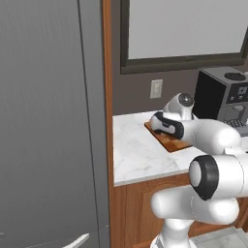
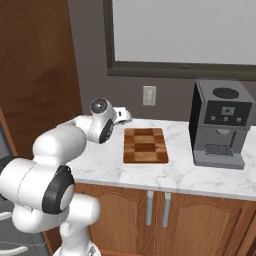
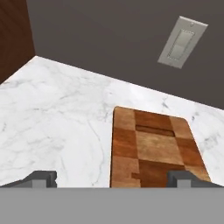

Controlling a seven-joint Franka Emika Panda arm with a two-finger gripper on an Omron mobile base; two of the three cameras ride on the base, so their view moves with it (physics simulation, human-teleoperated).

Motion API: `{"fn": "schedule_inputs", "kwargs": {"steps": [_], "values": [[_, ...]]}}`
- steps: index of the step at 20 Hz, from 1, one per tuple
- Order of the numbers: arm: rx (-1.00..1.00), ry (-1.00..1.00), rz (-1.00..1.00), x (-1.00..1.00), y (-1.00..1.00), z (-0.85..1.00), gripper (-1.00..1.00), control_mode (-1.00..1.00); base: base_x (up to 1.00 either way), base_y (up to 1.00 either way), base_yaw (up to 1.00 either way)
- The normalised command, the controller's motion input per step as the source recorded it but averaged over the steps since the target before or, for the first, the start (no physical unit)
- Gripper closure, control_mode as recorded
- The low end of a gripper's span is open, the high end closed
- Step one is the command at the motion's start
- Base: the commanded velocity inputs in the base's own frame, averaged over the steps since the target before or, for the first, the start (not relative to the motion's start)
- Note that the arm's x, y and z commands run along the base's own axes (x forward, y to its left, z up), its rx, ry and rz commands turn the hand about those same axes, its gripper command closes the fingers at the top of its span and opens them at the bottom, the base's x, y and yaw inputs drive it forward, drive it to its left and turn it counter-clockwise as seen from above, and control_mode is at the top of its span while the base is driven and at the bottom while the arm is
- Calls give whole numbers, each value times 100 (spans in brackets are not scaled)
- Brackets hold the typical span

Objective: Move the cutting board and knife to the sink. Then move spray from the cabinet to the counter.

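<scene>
Pincer spread wide, nothing between its fingers, above marble surface. Cutting board flat at its 1 o'clock; coffee machine at board's 3 o'clock.

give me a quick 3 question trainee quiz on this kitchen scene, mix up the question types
1. True or false: the cutting board lies flat on the counter.
2. Multiple choice: what stands on the counter to the right of the board in the right base view? A) a toaster B) a coffee machine C) a kettle
3. Short answer: is the tool open or shut, and does it hold anything?

Key
1. True.
2. B.
3. Open. In the hand view its fingertips stand wide apart above the counter and the near end of the board, with nothing between them.
</scene>
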Motion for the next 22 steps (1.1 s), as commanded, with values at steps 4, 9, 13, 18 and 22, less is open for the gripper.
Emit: {"fn": "schedule_inputs", "kwargs": {"steps": [4, 9, 13, 18, 22], "values": [[0, 0, 0, 36, 0, 0, -100, -100, 0, 0, 0], [0, 0, 0, 38, 0, 0, -100, -100, 0, 0, 0], [0, 3, 0, 32, 0, -12, -100, -100, 0, 0, 0], [0, 7, 0, 37, 0, -14, -100, -100, 0, 0, 0], [-1, 8, 0, 36, 0, -24, -100, -100, 0, 0, 0]]}}
